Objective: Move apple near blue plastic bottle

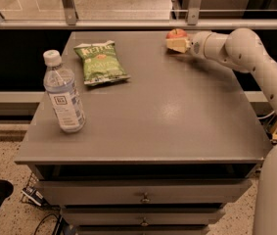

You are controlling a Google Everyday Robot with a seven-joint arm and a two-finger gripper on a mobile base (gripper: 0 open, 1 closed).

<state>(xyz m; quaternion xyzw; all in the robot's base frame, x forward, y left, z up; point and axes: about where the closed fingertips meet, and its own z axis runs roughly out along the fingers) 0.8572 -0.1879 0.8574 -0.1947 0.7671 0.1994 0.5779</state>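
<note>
The hand is out at the far right corner of the table, right up against the apple, which sits by the far edge just behind it. From where I stand I cannot tell whether the hand has closed on the apple or only touches it. The bottle stands upright near the front left edge, well apart. The chip bag lies flat toward the back left.

To my mind the step is getting a sound hold. Grip the apple across its middle so it can't roll off the back, lift clear, pass in front of the bag, and set it down beside the bottle without knocking it.

The bag reads "Kettle". The bottle's label shows a dark square mark, its writing too small to read.
</note>
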